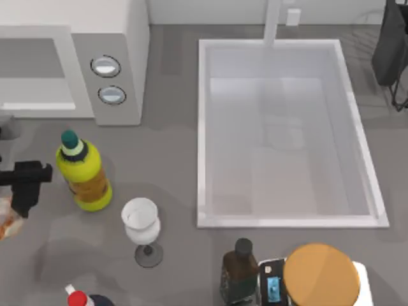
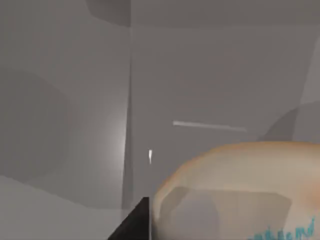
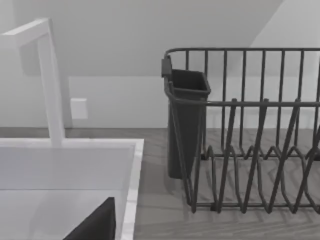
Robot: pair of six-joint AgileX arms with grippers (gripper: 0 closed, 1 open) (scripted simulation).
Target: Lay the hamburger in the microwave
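Hamburger (image 2: 235,190) held flat in left claw (image 1: 25,185), facing microwave (image 1: 76,57).

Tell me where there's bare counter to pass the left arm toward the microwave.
Bare counter runs between the yellow bottle and the sink, right up to the microwave dial panel. The left gripper, at the table's left edge by the hamburger, has bottle and wine glass crowding its right.

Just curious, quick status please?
Left pincer at table's left edge, on small orange-brown hamburger. White boxy microwave ahead. Yellow bottle alongside.
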